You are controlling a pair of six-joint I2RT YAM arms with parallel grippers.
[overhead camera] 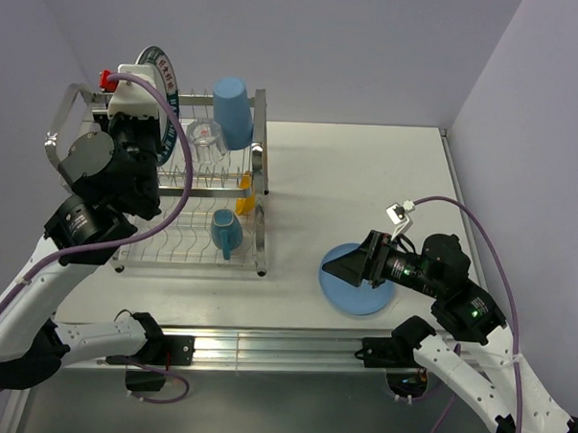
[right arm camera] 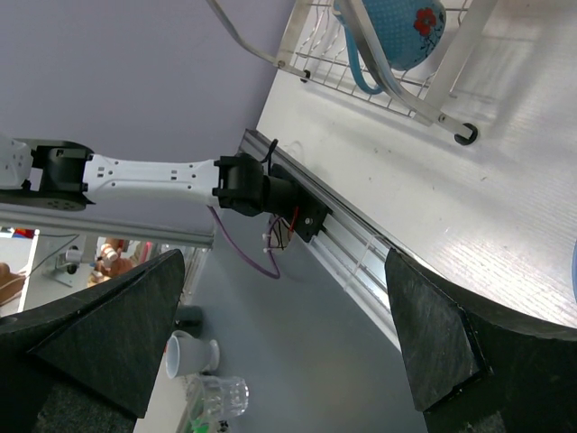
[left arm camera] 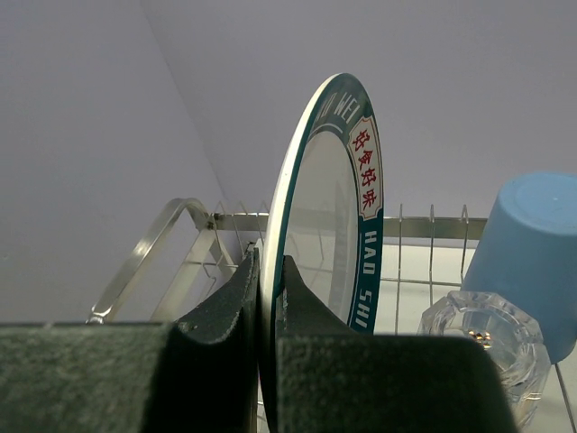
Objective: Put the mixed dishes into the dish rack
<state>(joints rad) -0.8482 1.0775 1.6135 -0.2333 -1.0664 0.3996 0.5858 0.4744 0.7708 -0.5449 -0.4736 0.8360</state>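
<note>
1. Table (overhead camera: 368, 172): white work surface that carries all the items below.

2. Dish rack (overhead camera: 187, 255): a chrome wire unit on the left half of the table, with a curved handle at its far-left end.

3. Large blue plate (overhead camera: 357, 301): lies flat on the table, well apart from the rack and to its right. The right gripper (overhead camera: 340, 267) is positioned over the plate's near-left portion. Its jaws are spread wide, and the right wrist view shows nothing between them (contact with the plate cannot be determined).

4. White plate (left arm camera: 334, 207): has a dark patterned rim and stands on edge above the rear-left corner of the rack. The left gripper (left arm camera: 269, 271) is clamped narrowly on its lower rim, with one finger on each face.

5. Blue tumbler (overhead camera: 233, 109): sits at the rear-right corner of the rack.

6. Light blue mug (overhead camera: 226, 231): sits in the front section of the rack, near the right side.

7. Clear glass (overhead camera: 206, 139): sits in the rack, just beside the tumbler on its left.

8. Yellow-orange bowl (overhead camera: 244, 203): stands on edge against the right side of the rack, between the tumbler and the mug.
</note>
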